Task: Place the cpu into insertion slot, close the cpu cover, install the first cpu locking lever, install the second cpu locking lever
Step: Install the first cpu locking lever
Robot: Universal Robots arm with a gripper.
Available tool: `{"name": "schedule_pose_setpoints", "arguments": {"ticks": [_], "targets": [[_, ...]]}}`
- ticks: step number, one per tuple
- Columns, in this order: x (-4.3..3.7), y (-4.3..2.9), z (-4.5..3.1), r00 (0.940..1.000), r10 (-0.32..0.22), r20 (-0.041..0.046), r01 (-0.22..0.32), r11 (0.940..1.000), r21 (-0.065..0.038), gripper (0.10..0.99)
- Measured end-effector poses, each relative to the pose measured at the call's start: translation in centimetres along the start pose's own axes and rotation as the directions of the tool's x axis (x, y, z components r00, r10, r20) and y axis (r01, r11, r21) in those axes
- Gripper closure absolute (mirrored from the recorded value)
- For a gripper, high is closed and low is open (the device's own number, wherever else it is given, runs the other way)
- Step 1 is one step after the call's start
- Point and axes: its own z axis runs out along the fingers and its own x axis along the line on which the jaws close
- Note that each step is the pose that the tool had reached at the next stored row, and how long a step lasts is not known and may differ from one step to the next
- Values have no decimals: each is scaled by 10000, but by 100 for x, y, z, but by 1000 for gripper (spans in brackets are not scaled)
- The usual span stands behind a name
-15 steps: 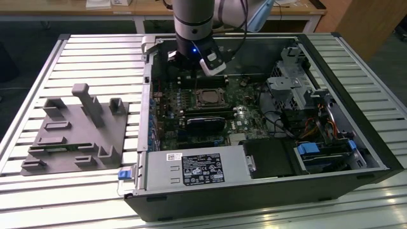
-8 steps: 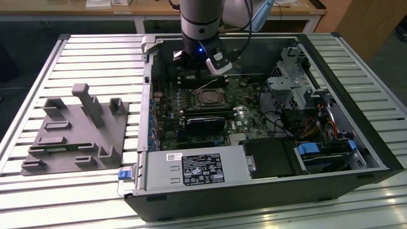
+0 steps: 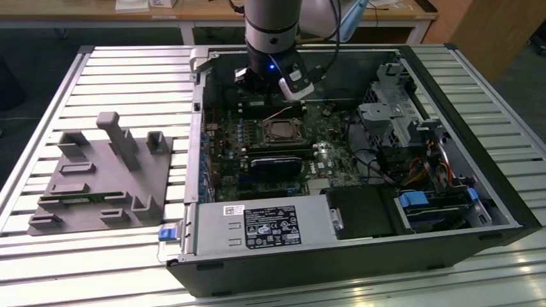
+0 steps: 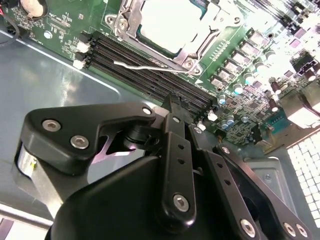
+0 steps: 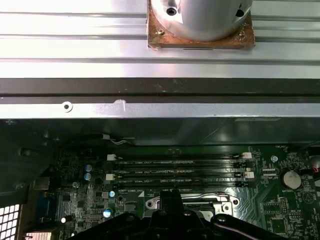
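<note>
Gripper, jaws together (holding nothing), hangs by the memory slots; the cpu locking lever lies lengthwise along them.

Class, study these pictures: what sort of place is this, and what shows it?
Likely a robotics lab or test workshop: a robot arm reaches into an open computer case on a slatted metal table, with a grey moulded fixture beside it.
</note>
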Motion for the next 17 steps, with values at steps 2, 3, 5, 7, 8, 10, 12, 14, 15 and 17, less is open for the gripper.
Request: {"name": "schedule_pose_setpoints", "arguments": {"ticks": [2, 3, 5, 7, 8, 10, 12, 14, 15, 17], "targets": [[1, -4, 9, 10000, -29, 95, 29, 10000, -4, 980], [2, -6, 15, 9999, -48, 164, 48, 10000, -6, 980], [4, -12, 25, 9995, -91, 315, 91, 10000, -10, 980], [5, -16, 33, 9988, -130, 478, 131, 9999, -13, 980], [5, -18, 37, 9983, -148, 568, 149, 9999, -14, 980], [5, -19, 43, 9976, -150, 670, 150, 9999, 14, 980], [6, -22, 51, 9972, -133, 733, 130, 9999, 47, 980], [6, -25, 64, 9971, -63, 761, 56, 9999, 95, 980], [7, -28, 74, 9969, 9, 785, -18, 9999, 119, 980], [8, -35, 99, 9962, 204, 849, -217, 9997, 149, 980]]}}
